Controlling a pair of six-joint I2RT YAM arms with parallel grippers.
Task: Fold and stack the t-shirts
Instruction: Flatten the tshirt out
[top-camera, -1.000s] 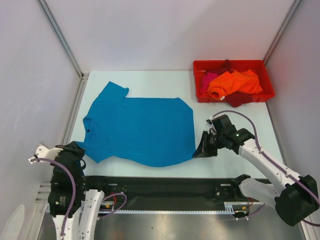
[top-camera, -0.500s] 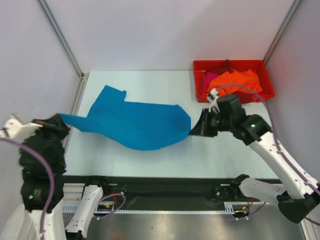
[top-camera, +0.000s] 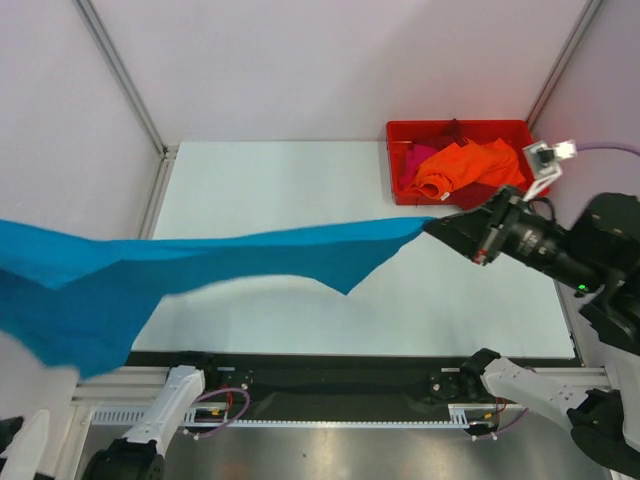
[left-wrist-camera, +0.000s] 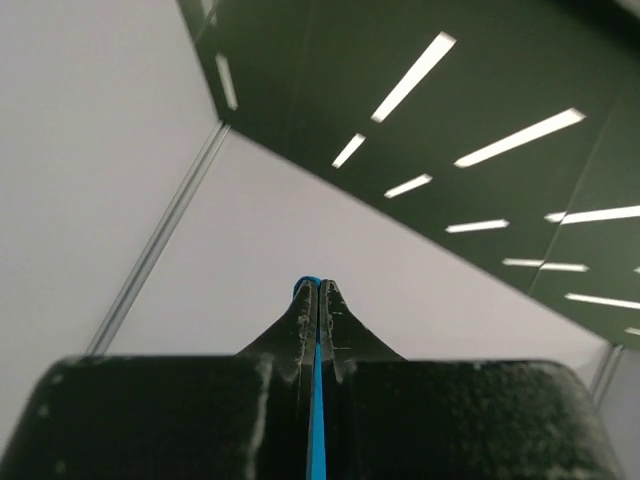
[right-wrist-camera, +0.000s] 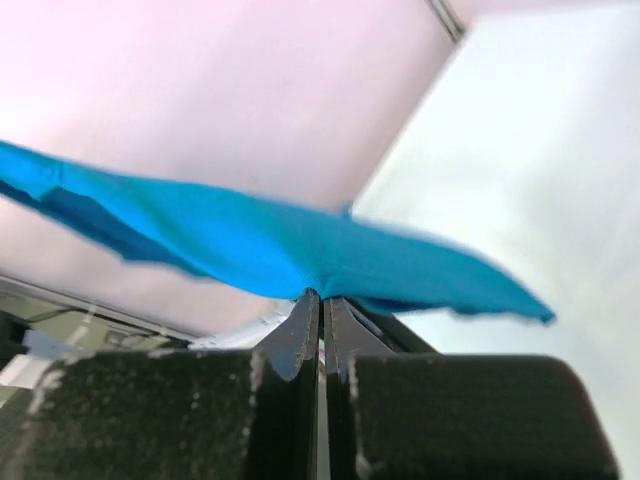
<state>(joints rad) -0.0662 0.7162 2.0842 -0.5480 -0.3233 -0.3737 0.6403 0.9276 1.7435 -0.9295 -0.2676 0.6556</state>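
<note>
The teal-blue t-shirt hangs stretched in the air across the table, lifted high toward the camera. My right gripper is shut on its right end; the right wrist view shows the cloth spreading from the closed fingertips. My left gripper is out of the top view beyond the left edge. In the left wrist view it is shut on a thin strip of teal cloth and points up at the ceiling. Orange, magenta-pink and dark red t-shirts lie heaped in the bin.
A rigid red plastic bin stands at the back right of the white table. Enclosure walls with metal posts close the left, back and right sides. A black rail runs along the near edge.
Both arms have risen sharply and pulled apart. The teal shirt went from lying flat on the table to hanging taut in the air; the left gripper has left the top view.
</note>
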